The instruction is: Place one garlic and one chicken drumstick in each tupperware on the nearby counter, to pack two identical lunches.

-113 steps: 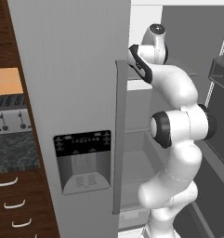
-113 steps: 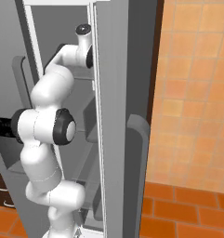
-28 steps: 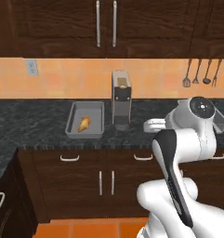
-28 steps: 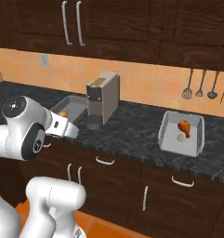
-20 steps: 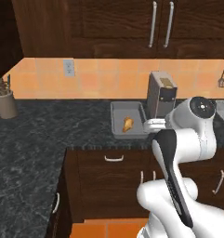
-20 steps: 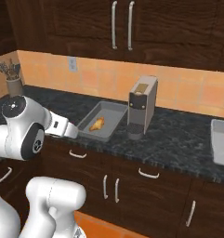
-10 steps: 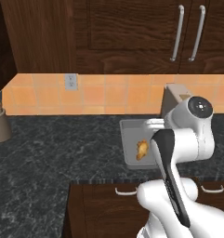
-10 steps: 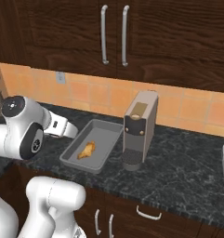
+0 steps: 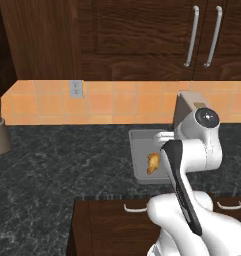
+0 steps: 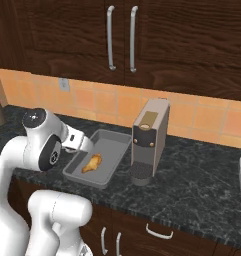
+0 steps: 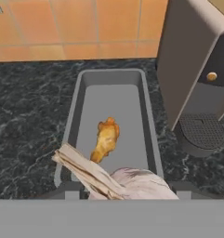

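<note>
While our arm stands at the lower right of the left base view, our gripper (image 10: 84, 144) appears in the right base view at left of centre, just over the near left rim of the tupperware (image 10: 113, 157). At the bottom centre of the hand view we see a garlic (image 11: 132, 182) bulb with a papery pointed tip, lying between our finger positions; the finger tips themselves are hidden behind it, so we read the jaws as pinching the garlic. The bulb hangs above the near end of the tupperware (image 11: 80, 98), a shallow grey box in the middle of that view.

One chicken drumstick (image 11: 105, 138) lies inside the tupperware, near its centre, tilted along the box's length. We also see it at centre right of the left base view (image 9: 153, 163) and left of centre in the right base view (image 10: 92, 163).

The tupperware (image 9: 137, 160) sits on the counter (image 9: 57, 165), just beside a coffee machine (image 10: 149, 140) standing upright at centre of the right base view. Behind it runs an orange tile backsplash (image 9: 112, 102), beneath dark wooden cabinets (image 10: 117, 35).
</note>
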